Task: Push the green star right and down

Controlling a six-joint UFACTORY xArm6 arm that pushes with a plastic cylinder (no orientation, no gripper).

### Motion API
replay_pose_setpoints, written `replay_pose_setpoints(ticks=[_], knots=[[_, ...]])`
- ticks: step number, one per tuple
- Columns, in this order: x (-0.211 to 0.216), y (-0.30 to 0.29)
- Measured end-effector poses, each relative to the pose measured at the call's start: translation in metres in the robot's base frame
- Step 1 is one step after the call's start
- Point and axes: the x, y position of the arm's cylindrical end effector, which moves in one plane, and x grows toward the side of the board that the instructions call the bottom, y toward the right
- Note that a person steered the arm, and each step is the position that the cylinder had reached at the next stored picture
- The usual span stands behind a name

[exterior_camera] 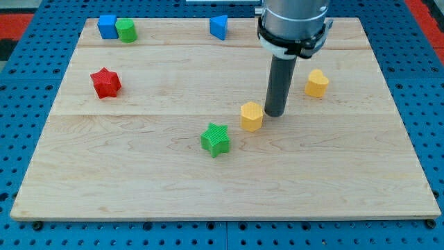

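The green star (216, 139) sits a little below the middle of the wooden board (139, 187), lying flat with nothing touching it, and there is bare wood to its right and below, which is where I have to send it. Just up and to its right is a yellow hexagonal block (252, 116), close to the star but apart from it. My tip (275, 114) rests on the board immediately at the right of that yellow block, so near that I cannot tell whether it touches; it is well clear of the star and on the wrong side of it for the push. To drive the star right and down I judge I would need to get my tip round to the star's upper left, and the yellow block stands almost in the straight path, so a detour looks wise or it will get dragged along. There is no gripper here to open or close: the rod holds nothing and only pushes. Further out, a second yellow block (317, 83) lies to the view's right, a red star (105, 82) far left, and along the top edge a blue block (107, 26) touching a green cylinder (126, 30), plus a blue triangular block (219, 27).
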Motion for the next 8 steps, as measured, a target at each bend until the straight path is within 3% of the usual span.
replay_pose_setpoints(ticks=[1, 3, 5, 8], knots=[[-0.013, -0.015], [0.031, 0.001], [0.003, -0.010], [0.003, -0.007]])
